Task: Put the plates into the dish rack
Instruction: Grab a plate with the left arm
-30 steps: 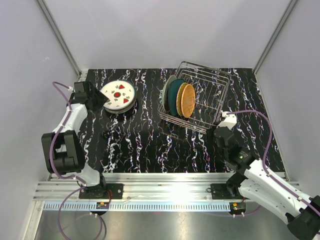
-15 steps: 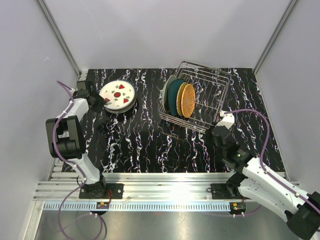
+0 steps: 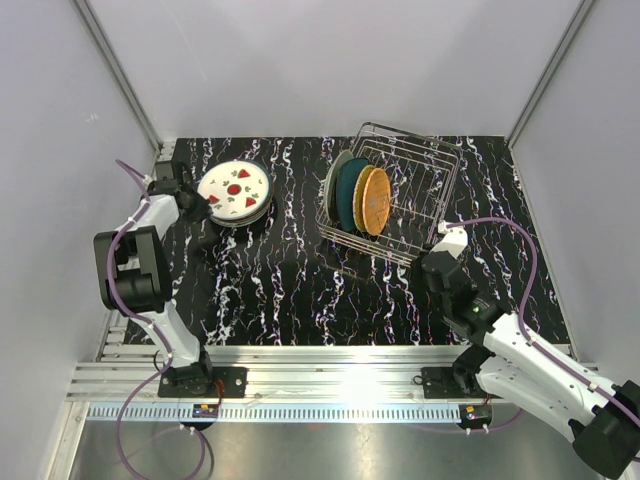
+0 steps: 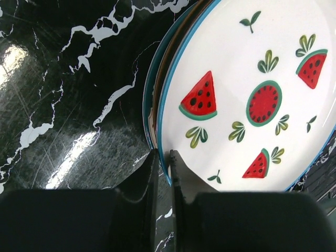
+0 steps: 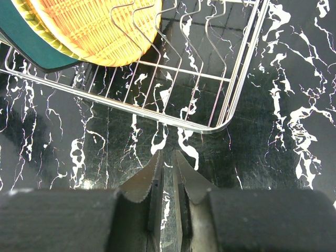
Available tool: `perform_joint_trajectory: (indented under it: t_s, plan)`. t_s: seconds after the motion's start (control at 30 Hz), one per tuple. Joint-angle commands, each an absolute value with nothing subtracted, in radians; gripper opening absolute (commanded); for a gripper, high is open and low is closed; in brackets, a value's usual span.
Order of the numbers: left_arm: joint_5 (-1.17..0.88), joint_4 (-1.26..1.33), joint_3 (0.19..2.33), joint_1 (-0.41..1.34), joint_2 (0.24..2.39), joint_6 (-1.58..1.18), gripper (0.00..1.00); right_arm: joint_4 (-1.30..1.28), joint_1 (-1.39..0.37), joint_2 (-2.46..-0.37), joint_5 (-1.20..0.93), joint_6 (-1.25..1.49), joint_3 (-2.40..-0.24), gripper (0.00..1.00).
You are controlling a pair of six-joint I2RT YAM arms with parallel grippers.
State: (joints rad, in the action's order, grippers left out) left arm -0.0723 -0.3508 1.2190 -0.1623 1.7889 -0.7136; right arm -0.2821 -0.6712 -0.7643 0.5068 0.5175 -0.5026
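Observation:
A white plate with red fruit slices (image 3: 236, 188) tops a short stack of plates at the back left. In the left wrist view my left gripper (image 4: 163, 153) is shut on the blue rim of that white plate (image 4: 252, 94), one finger above and one below; other plate edges (image 4: 149, 105) show under it. The wire dish rack (image 3: 420, 190) holds four upright plates: a pale green one (image 3: 337, 175), a dark teal one (image 3: 350, 195), a yellow one and an orange-tan one (image 3: 375, 200). My right gripper (image 3: 452, 240) hovers by the rack's near right corner, jaws nearly together and empty.
The right wrist view shows the rack's wire corner (image 5: 210, 128) just ahead of the right gripper (image 5: 167, 153), with the orange-tan plate (image 5: 89, 26) and the teal plate (image 5: 21, 37) at the upper left. White walls enclose the black marbled table (image 3: 300, 290).
The left gripper has moved in onto the white plate's rim and its jaws have come together on it. The right arm has shifted slightly.

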Motion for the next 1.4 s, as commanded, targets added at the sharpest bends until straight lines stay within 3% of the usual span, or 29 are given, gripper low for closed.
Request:
perform_joint_trajectory:
  t_s: [0.0, 0.77, 0.93, 1.07, 1.37]
  plan:
    - [-0.058, -0.336, 1.24, -0.166, 1.783, -0.695, 0.09, -0.253, -0.666, -0.758, 0.532, 0.508, -0.517, 0.18]
    - [-0.006, -0.337, 1.147, -0.147, 1.566, -0.673, 0.0, -0.255, -0.666, -0.729, 0.496, 0.511, -0.509, 0.19]
    - [-0.003, -0.327, 1.14, -0.126, 1.511, -0.65, 0.0, -0.223, -0.666, -0.7, 0.39, 0.463, -0.506, 0.27]
    - [-0.008, -0.334, 1.126, -0.124, 1.468, -0.652, 0.0, -0.187, -0.666, -0.66, 0.273, 0.436, -0.489, 0.41]
    - [-0.006, -0.36, 1.089, -0.124, 1.368, -0.666, 0.0, -0.147, -0.666, -0.715, 0.106, 0.41, -0.506, 0.43]
